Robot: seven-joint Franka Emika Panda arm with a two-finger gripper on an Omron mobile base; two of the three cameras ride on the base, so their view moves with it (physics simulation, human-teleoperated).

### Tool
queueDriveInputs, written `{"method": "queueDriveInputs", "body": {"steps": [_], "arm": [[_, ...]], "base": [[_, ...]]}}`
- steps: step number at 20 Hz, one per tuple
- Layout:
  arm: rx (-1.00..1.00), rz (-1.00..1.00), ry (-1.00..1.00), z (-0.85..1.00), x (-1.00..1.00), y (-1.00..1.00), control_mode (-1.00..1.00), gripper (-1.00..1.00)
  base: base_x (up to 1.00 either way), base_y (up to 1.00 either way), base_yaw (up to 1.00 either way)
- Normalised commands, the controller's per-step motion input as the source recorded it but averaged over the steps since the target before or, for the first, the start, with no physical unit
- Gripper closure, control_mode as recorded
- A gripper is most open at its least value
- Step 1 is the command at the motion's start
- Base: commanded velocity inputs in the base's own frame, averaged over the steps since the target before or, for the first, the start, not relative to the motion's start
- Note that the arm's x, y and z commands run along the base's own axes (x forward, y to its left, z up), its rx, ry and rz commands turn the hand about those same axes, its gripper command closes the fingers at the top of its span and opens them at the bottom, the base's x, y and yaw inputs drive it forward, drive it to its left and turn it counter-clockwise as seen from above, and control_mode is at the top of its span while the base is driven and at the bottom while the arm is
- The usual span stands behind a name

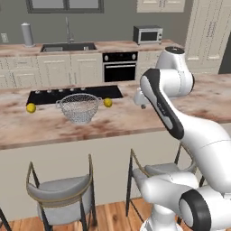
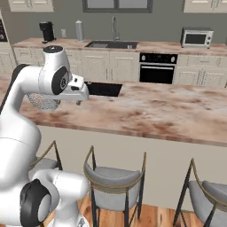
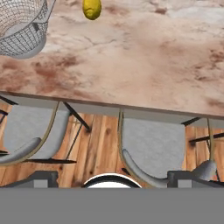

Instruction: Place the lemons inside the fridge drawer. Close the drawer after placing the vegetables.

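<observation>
On the table [image 1: 135, 118], one lemon [image 1: 108, 102] lay just at 3 o'clock of the wire-mesh bowl [image 1: 80, 107] and the other lemon [image 1: 30, 108] at its 9 o'clock, while the empty gripper [image 3: 112, 179] hung with fingers spread wide above the stools [image 3: 153, 148].

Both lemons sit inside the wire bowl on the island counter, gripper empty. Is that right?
Not quite. The lemons lie on the counter outside the bowl: one to its left, one to its right, as the left base view shows. The rest holds.
</observation>
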Motion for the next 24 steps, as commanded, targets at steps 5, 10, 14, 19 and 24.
{"method": "queueDriveInputs", "body": {"steps": [5,10,14,19,24], "arm": [[0.00,0.00,0.00,0.00,0.00,0.00,1.00,-1.00],[0.00,0.00,0.00,0.00,0.00,0.00,1.00,-1.00],[0.00,0.00,0.00,0.00,0.00,0.00,1.00,-1.00],[0.00,0.00,0.00,0.00,0.00,0.00,1.00,-1.00],[0.00,0.00,0.00,0.00,0.00,0.00,1.00,-1.00]], "base": [[0.33,0.47,0.00],[0.73,0.23,0.00],[0.99,0.13,0.01],[0.56,0.82,0.00],[0.29,0.94,0.00]]}}
